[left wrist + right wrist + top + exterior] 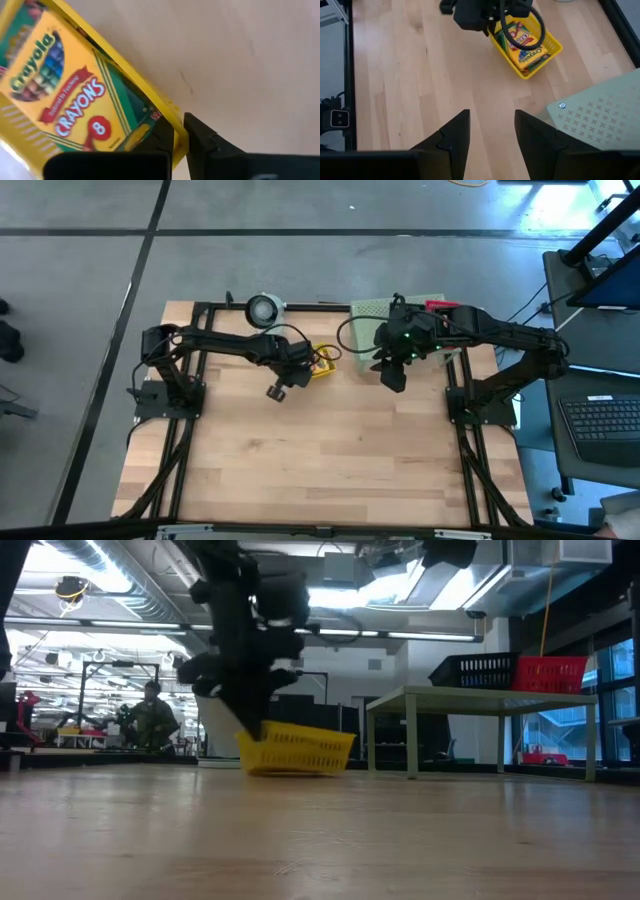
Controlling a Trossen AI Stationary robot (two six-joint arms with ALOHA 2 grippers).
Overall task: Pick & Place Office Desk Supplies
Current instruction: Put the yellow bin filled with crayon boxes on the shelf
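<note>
The left gripper is pinched on the wall of a small yellow basket holding crayon boxes, just above centre in the high view. Lifting level should keep the boxes from sliding out. The right gripper hovers nearby, fingers parted and empty, beside the pale green perforated stand. Bare table lies toward the frame's bottom.

basket: bright yellow, slotted sides
crayon box: yellow and green, red banner, white lettering
stand: pale green, cross-shaped holes
tabletop: light wood planks
</note>
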